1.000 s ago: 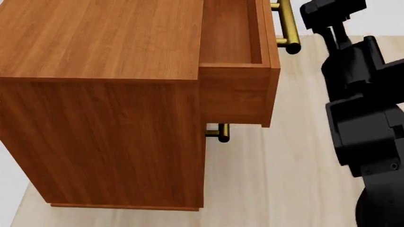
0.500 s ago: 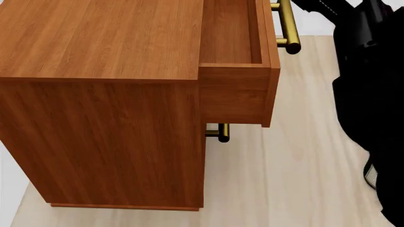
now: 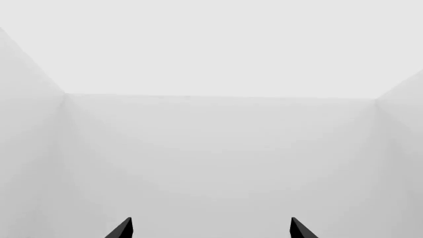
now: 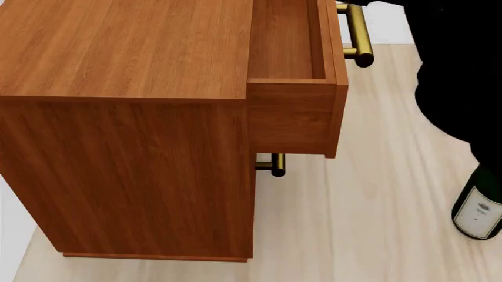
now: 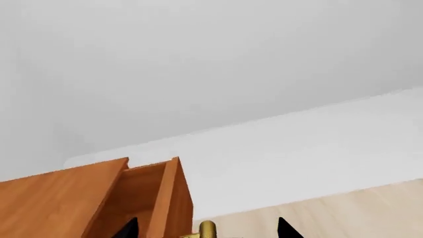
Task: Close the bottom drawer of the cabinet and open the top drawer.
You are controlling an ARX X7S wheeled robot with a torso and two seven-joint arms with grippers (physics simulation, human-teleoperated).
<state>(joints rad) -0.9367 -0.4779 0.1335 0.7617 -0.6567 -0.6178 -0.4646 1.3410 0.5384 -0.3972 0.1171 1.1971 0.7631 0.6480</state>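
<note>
Top drawer (image 4: 292, 82) open — right gripper (image 5: 206, 229) apart, by handle.

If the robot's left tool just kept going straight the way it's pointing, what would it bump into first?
Nothing close by, as far as the left wrist view shows. The left tool points at bare pale walls meeting in a corner, with no object in between. How far off those walls are is unclear.
</note>
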